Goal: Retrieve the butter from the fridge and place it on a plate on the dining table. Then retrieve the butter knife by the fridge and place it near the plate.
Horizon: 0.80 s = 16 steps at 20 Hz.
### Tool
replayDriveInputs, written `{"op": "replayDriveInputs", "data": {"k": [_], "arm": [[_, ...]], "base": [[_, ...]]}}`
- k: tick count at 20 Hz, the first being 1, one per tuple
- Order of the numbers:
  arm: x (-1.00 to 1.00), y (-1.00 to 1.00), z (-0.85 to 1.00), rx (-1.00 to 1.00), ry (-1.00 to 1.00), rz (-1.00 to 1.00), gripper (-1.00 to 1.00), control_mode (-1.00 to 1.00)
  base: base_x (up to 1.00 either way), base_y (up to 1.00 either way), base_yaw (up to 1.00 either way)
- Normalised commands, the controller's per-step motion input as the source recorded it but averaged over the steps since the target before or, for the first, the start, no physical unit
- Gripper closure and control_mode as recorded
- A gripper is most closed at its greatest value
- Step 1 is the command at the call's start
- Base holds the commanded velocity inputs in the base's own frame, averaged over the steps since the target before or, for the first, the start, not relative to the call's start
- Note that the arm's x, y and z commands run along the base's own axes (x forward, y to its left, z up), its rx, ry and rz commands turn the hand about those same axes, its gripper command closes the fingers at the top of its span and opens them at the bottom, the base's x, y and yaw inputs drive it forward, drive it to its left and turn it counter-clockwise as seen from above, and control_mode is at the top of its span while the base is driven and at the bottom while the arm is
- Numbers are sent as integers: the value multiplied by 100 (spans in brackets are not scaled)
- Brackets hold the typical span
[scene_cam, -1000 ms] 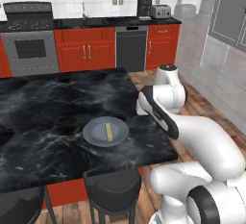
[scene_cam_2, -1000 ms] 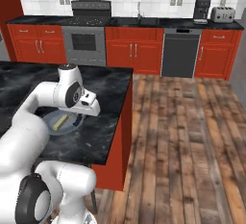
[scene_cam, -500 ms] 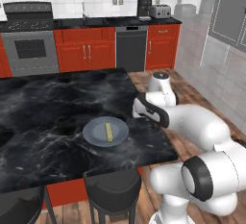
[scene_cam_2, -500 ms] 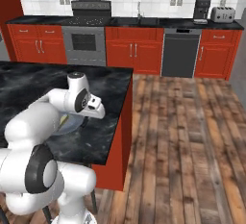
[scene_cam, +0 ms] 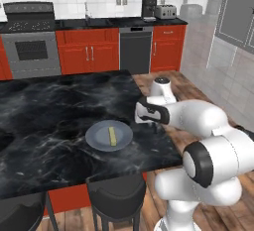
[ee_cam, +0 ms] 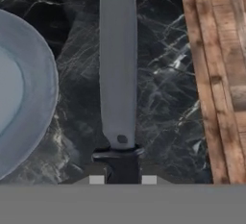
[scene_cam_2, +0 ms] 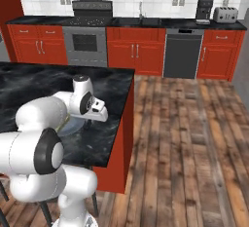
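Butter [scene_cam: 112, 135] sits on the plate [scene_cam: 97, 141] on the table [scene_cam: 44, 106]. Fingers [ee_cam: 122, 176] are clamped on the knife [ee_cam: 118, 69], just right of the plate.

White glossy rounded arm [scene_cam: 198, 118] segments, dark grey joint rings, bulbous white base.

A stove [scene_cam: 30, 46], dishwasher [scene_cam: 135, 50], coffee maker [scene_cam: 149, 8] and toaster [scene_cam: 164, 11] line the far wall; stools [scene_cam: 116, 195] stand nearby.

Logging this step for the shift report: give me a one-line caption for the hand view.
Shut pincer holds the butter knife over black marble dining table, beside the grey-blue plate.
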Motion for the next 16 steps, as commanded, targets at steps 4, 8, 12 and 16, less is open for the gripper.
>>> {"op": "replayDriveInputs", "data": {"k": [4,8,12,16], "arm": [[16,1,-31,0,0,0,100,-100],[13,3,-31,0,0,0,100,-100],[8,2,-32,0,0,0,100,-100],[11,7,-26,0,0,0,100,-100]], "base": [[0,0,0],[0,0,0],[0,0,0],[0,0,0]]}}
